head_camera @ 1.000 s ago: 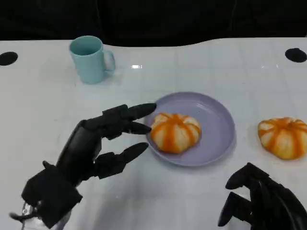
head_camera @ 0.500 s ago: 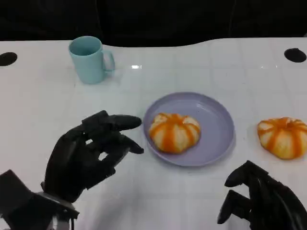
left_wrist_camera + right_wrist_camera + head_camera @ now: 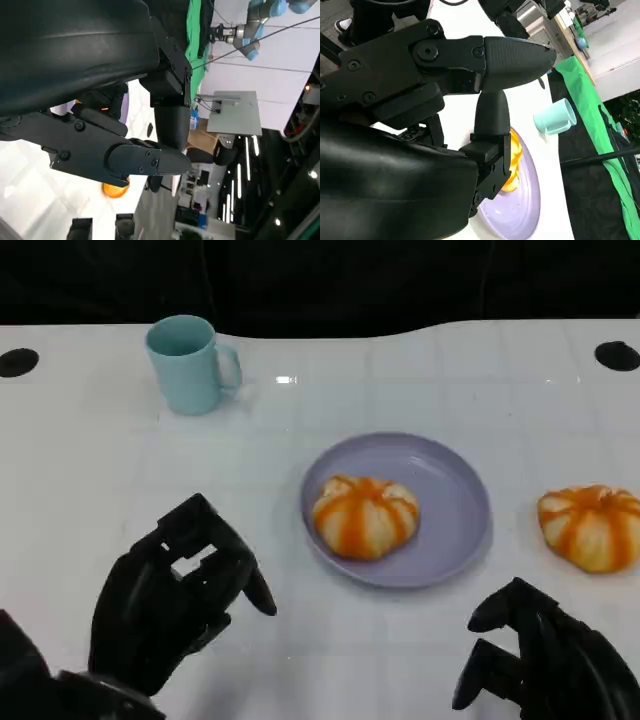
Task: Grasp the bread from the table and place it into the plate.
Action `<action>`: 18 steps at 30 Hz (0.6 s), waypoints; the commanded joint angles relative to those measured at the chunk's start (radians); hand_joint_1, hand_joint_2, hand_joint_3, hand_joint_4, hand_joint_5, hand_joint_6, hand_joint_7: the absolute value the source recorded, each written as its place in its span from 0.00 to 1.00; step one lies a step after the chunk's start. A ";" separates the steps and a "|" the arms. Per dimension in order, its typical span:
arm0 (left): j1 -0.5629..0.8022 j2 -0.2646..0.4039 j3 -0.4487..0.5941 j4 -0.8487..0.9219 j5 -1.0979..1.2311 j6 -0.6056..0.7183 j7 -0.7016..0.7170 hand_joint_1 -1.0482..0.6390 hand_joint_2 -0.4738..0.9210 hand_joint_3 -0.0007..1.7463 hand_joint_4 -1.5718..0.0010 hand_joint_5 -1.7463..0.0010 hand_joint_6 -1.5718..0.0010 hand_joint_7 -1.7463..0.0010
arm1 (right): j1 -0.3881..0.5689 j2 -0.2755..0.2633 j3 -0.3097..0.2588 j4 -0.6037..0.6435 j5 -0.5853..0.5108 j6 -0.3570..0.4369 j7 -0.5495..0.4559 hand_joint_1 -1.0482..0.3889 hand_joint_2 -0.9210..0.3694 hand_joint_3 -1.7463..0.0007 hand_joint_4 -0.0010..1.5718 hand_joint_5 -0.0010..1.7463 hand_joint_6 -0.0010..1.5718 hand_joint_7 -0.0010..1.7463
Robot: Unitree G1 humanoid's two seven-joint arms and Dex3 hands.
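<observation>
One orange-striped bread lies in the lavender plate at the middle of the table. A second, similar bread sits on the table to the plate's right. My left hand hovers at the lower left, well apart from the plate, fingers loosely bent and holding nothing. At the lower right my right hand stays low and empty, short of the second bread. The right wrist view shows the plate and its bread beyond my fingers.
A teal mug stands at the back left, also seen as the mug in the right wrist view. Two dark round holes mark the table's far corners. A dark backdrop runs behind them.
My left hand has drawn back from the plate's rim toward the lower left, and its fingers have bent inward. The bread stays in the plate. The right hand has not moved.
</observation>
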State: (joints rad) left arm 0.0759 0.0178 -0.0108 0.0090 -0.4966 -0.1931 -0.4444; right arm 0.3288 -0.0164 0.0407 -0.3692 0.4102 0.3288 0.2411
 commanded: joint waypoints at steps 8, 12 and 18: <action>0.040 0.010 0.038 -0.003 -0.030 0.069 -0.049 0.29 1.00 0.21 0.47 0.00 0.63 0.00 | -0.001 -0.010 -0.016 0.003 0.005 -0.011 0.009 0.38 0.00 0.72 0.39 1.00 0.25 0.97; 0.042 0.023 0.059 0.005 -0.040 0.137 -0.044 0.29 1.00 0.21 0.47 0.00 0.63 0.00 | -0.007 -0.014 -0.016 0.003 -0.001 -0.006 0.007 0.37 0.00 0.72 0.40 1.00 0.25 0.97; 0.047 0.015 0.072 0.014 -0.037 0.153 -0.073 0.30 1.00 0.22 0.47 0.00 0.63 0.00 | -0.006 -0.013 -0.016 0.001 -0.001 -0.007 0.005 0.38 0.00 0.72 0.39 1.00 0.25 0.97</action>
State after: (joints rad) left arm 0.1100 0.0274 0.0521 0.0180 -0.5279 -0.0440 -0.4966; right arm 0.3227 -0.0201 0.0362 -0.3658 0.4073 0.3268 0.2466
